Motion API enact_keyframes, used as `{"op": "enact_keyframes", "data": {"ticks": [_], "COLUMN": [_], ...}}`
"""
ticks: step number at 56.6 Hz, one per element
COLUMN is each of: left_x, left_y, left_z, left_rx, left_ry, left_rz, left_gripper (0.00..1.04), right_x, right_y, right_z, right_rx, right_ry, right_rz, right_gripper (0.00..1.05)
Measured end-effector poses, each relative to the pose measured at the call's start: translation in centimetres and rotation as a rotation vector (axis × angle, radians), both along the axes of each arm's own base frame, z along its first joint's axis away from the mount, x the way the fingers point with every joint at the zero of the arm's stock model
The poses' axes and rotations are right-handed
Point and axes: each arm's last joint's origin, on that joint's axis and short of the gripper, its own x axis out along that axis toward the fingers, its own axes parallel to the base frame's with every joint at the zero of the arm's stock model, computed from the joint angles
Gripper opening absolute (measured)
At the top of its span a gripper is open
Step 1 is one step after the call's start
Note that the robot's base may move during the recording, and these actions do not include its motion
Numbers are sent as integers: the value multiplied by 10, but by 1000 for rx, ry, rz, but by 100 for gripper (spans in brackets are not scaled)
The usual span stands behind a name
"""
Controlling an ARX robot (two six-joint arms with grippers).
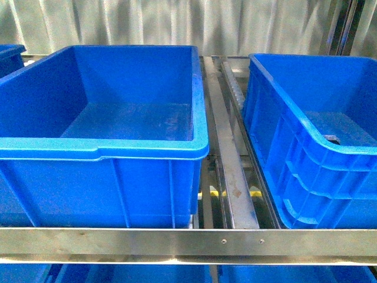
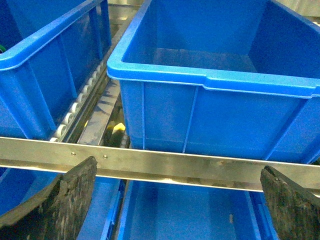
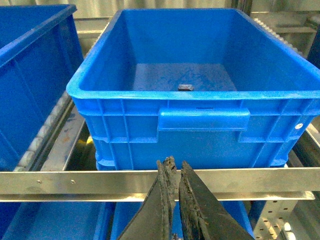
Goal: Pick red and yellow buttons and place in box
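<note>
No buttons in sight; only the left blue bin looks bare, my left pincer (image 2: 175, 200) gapes, right pincer (image 3: 174, 200) pressed together, everything left

I see two bright blue bins, the left bin (image 1: 106, 153) w/ a lighter blue rim and the right bin (image 1: 312, 177) w/ same blue plus a small dark grey bit (image 3: 185, 87) on its floor. Rack rail (image 1: 188, 242) up front is dull silver metal, w/ a yellow patch (image 1: 207, 194) below between bins. Backdrop curtain (image 1: 147, 23) is pale grey-white; finger pads (image 2: 65, 205) are worn black, scuffed grey.
</note>
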Motion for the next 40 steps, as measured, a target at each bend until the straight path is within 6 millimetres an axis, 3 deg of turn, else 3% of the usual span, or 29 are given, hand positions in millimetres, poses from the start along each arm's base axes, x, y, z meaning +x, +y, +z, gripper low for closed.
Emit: {"op": "enact_keyframes", "data": {"ticks": [24,40], "left_x": [0,0], "left_y": [0,0], "left_z": [0,0], "left_rx": [0,0], "left_ry": [0,0], "left_rz": [0,0], "left_gripper": [97,97], "right_x": [-13,-13], "right_y": [0,0], "right_z": [-3,-3], "right_rx": [0,-2], "right_ry": [5,5], "right_rz": [1,1], "right_gripper": [4,49]}}
